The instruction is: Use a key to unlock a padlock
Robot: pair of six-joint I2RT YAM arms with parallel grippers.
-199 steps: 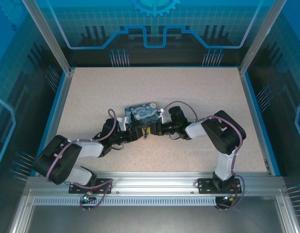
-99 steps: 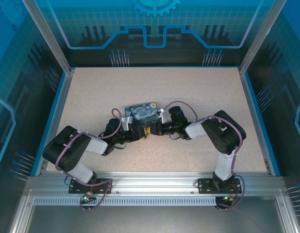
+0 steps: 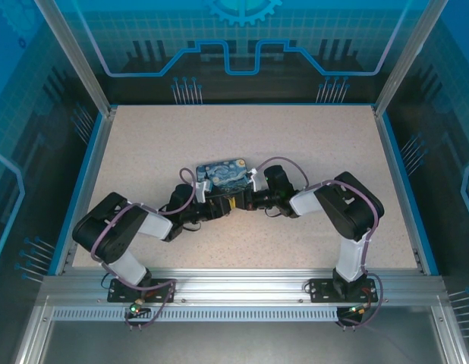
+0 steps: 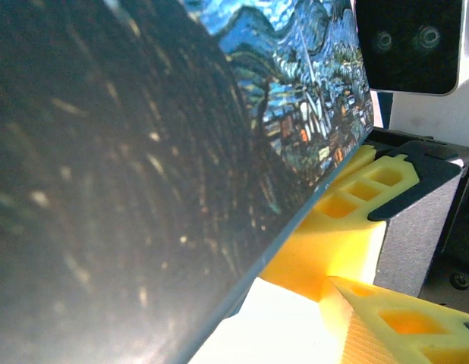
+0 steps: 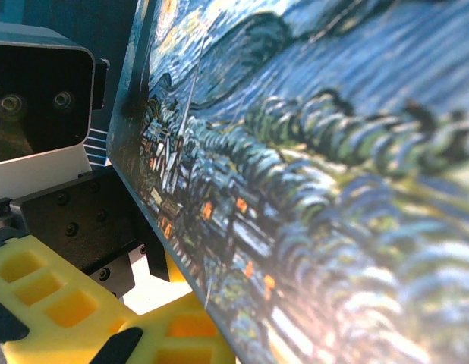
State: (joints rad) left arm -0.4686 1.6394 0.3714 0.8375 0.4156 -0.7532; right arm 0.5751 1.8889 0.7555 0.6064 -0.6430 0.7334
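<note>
Right gripper (image 3: pixel 237 202) pinched shut, left gripper (image 3: pixel 217 206) state unclear — both at painted box (image 3: pixel 223 173); speckled beige table (image 3: pixel 318 144), blue enclosure (image 3: pixel 242 45).

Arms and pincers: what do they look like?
Both the left arm and right arm have black joint housings and white link shells, with a purple cable looped along each. Pincer fingers are yellow plastic with square cut-outs, on black mounts.

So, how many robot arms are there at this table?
2. The left arm reaches in from the near edge on the left, the right arm from the near edge on the right. They meet at the box in the middle. None seems hidden.
</note>
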